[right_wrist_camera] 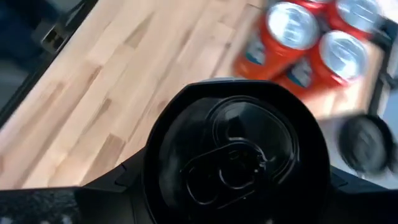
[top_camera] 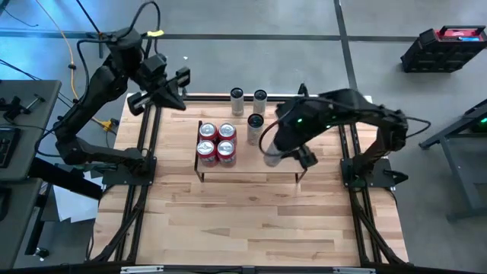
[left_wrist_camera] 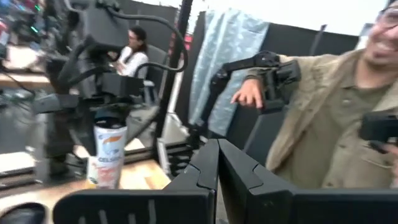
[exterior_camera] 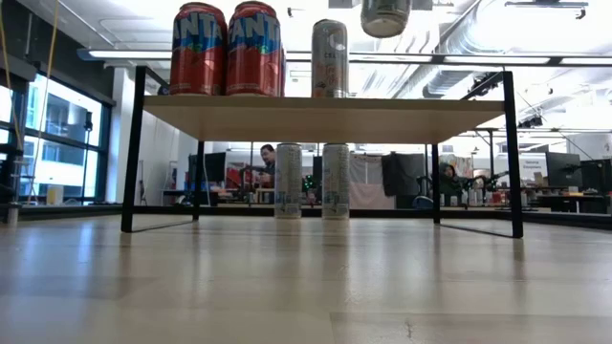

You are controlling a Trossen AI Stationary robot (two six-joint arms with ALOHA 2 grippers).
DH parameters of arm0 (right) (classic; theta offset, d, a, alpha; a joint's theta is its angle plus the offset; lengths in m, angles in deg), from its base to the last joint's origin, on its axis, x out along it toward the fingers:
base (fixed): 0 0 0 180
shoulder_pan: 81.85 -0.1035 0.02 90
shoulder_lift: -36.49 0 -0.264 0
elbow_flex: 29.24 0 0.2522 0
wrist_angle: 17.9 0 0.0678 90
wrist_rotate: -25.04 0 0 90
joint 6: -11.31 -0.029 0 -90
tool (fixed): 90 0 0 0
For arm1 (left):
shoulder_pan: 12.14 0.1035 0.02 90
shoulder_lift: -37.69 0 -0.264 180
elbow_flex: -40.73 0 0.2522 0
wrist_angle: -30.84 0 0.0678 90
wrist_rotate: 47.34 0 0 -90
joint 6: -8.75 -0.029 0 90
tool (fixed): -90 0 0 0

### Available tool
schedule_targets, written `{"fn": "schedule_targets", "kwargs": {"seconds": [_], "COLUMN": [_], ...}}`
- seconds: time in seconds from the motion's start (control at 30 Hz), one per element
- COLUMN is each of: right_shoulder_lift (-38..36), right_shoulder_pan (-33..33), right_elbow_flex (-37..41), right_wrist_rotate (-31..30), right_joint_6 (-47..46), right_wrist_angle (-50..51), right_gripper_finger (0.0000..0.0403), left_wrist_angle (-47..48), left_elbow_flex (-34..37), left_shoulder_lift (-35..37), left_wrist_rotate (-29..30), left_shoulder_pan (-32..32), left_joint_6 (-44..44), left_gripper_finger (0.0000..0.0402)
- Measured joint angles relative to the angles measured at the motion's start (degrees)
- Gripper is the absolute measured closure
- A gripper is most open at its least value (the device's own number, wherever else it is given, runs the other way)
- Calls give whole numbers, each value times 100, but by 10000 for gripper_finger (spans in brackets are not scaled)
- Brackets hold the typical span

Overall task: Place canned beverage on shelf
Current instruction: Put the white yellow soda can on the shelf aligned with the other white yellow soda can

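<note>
The shelf (top_camera: 259,169) is a light-wood board on a black wire frame in the middle of the table; it also shows in the low view (exterior_camera: 325,117). Several red cans (top_camera: 216,141) and one silver can (top_camera: 255,122) stand on it. My right gripper (top_camera: 275,146) is shut on a silver can (top_camera: 271,158) above the shelf's right half; the low view shows that can's bottom (exterior_camera: 385,15) clear above the board. Two more silver cans (top_camera: 248,97) stand on the table behind the shelf. My left gripper (left_wrist_camera: 217,163) is shut and empty, raised over the table's far left corner. My right gripper holds the silver can by its upper side wall (left_wrist_camera: 109,132), pinched between the two fingers just under the lid (right_wrist_camera: 236,155). The fingers come from above, pointing down. The can hangs upright, lifted clear above the shelf board.
The shelf's right end (top_camera: 285,169) is bare board. Black rails (top_camera: 144,175) run along the table's left and right sides. In the left wrist view, a person in a tan jacket (left_wrist_camera: 323,130) stands beyond the table and another person (left_wrist_camera: 134,56) sits farther off.
</note>
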Motion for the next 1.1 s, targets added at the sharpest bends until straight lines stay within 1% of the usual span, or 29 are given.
{"fn": "schedule_targets", "kwargs": {"seconds": [0.13,0.23,0.3,0.37,0.47,0.57,0.67,0.73,0.93,1.1], "right_shoulder_lift": [226,361,421,489,597,705,804,841,1088,1270], "right_shoulder_pan": [-112,-31,108,259,486,700,831,882,971,946], "right_elbow_flex": [0,0,2,2,2,2,4,4,4,4], "right_wrist_rotate": [264,485,512,604,646,904,1301,1406,1457,1450], "right_joint_6": [820,1460,1876,2153,2350,2439,2531,2671,2750,2965], "right_wrist_angle": [-89,-91,-79,-98,-14,115,113,90,-146,-132], "right_gripper_finger": [158,158,158,158,158,158,158,158,158,159], "left_wrist_angle": [417,526,515,425,93,-319,-490,-491,-479,-476], "left_elbow_flex": [0,0,0,0,0,0,0,0,0,0], "left_shoulder_lift": [-3,-1,-3,-3,-10,-48,-58,-51,-56,-56], "left_wrist_rotate": [4,28,184,514,905,1005,1006,1010,1019,827], "left_shoulder_pan": [-289,-511,-654,-774,-865,-925,-945,-945,-945,-942], "left_joint_6": [74,155,152,150,191,431,473,399,191,41], "left_gripper_finger": [401,401,401,401,401,401,401,401,401,401]}}
